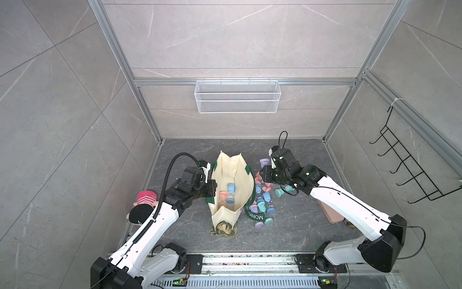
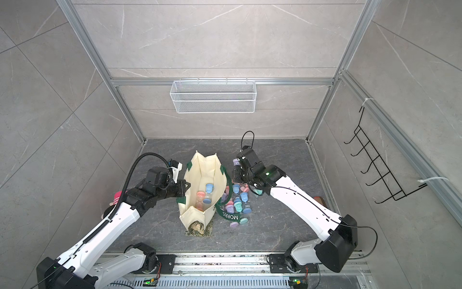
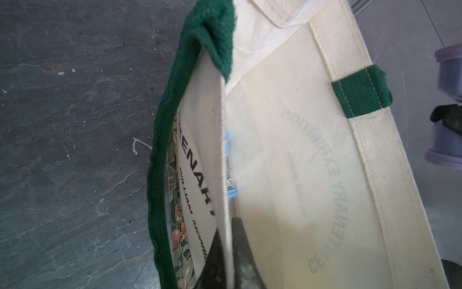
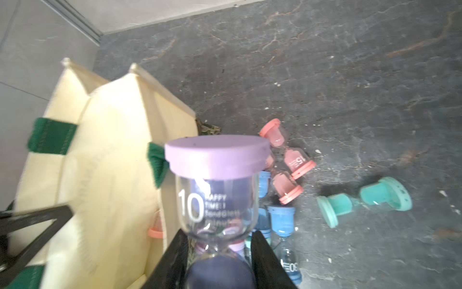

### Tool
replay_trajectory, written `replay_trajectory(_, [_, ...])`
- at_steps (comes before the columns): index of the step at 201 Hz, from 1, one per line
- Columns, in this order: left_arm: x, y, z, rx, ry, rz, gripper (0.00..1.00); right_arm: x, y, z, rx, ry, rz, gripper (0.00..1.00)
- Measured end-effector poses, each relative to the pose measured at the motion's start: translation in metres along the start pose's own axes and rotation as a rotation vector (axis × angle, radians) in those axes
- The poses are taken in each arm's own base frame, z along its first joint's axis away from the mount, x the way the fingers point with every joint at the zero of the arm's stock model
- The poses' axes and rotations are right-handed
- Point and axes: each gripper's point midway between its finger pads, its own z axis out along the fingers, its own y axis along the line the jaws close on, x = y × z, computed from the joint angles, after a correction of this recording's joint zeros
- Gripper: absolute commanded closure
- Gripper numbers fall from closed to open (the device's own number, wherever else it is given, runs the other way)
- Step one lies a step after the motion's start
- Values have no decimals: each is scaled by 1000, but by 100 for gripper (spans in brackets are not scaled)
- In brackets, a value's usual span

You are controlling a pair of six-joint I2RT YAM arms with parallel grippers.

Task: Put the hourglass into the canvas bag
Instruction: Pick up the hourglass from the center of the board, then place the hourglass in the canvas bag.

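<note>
The cream canvas bag (image 1: 226,167) (image 2: 200,170) stands open in the middle of the floor, with dark green handles. My left gripper (image 1: 212,188) (image 3: 226,225) is shut on the bag's left wall at the rim, one finger inside and one outside. My right gripper (image 1: 265,173) (image 4: 220,240) is shut on the waist of a purple-capped hourglass (image 4: 217,157) (image 1: 264,162) marked "10". It hangs just right of the bag's rim, above the loose pile. A blue hourglass (image 1: 231,192) and a pink one (image 1: 222,197) lie inside the bag.
Several pink, blue, teal and purple hourglasses (image 1: 262,200) (image 4: 287,162) lie scattered right of the bag, under the "MORRIS" strap (image 1: 255,215). A plush doll (image 1: 143,205) sits by the left arm; a pink flat object (image 1: 330,212) lies under the right arm. A wire basket (image 1: 237,96) hangs on the back wall.
</note>
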Motion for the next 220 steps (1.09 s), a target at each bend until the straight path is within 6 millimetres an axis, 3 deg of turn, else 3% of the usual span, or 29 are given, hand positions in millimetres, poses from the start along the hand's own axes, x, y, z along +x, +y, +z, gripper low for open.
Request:
replay_trajectory(51, [0,0,0,0,0,0,100,23,65,-15,-123,-17,-64,100])
replay_trajectory(96, [0,0,0,0,0,0,100,23,111,-15,-188,-34,-98,100])
replay_trajectory(171, [0,-1,0,6,1,0,100,48,138,34,-156,55,-80,100])
replay_trajectory(220, [0,-3,-3,16,-2,2,100,54,144,45,-147,81,-68,100])
